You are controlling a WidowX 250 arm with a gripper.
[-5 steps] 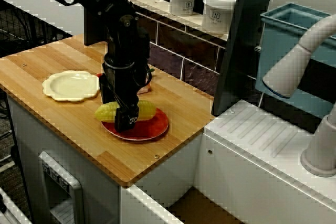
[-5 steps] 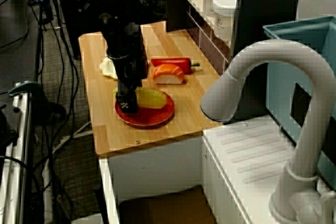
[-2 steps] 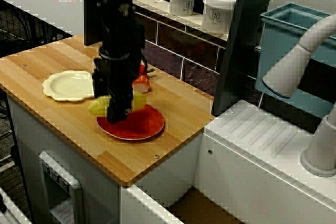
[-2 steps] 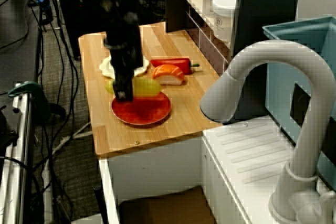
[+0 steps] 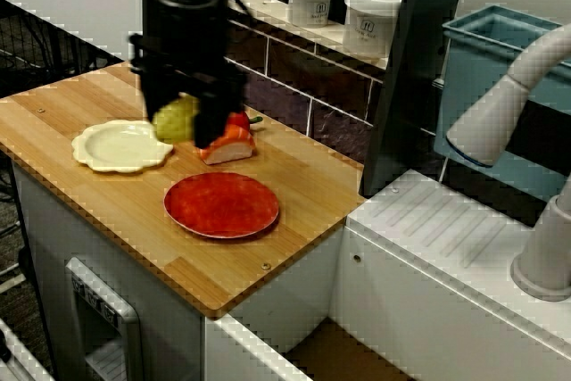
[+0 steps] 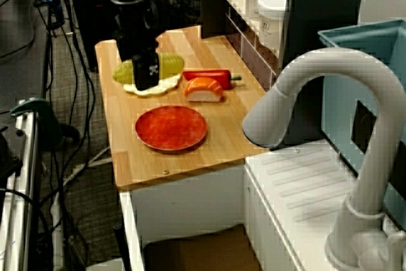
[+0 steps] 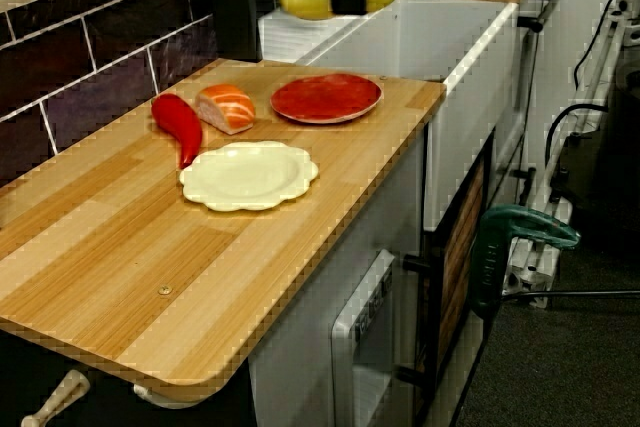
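Yellow plastic corn cob (image 5: 174, 120) hangs crosswise in my black gripper (image 5: 192, 124), clamped at mid-length, high up to the right of a scalloped cream plate (image 5: 116, 145), seen from the counter's front. A firm, even squeeze suits the slick, rounded cob, I judge. Past the tap, a glossy round red plate (image 6: 171, 129) lies under the cob. The low view shows a salmon sushi piece (image 7: 227, 108) and a smooth red chilli (image 7: 178, 123) at the cream plate's 11 o'clock.

You've lifted the corn cob (image 6: 170, 65) off the red plate (image 5: 221, 205), which now lies bare and nudged slightly left. Your gripper (image 6: 146, 75) has carried the cob almost straight up, above the red plate.
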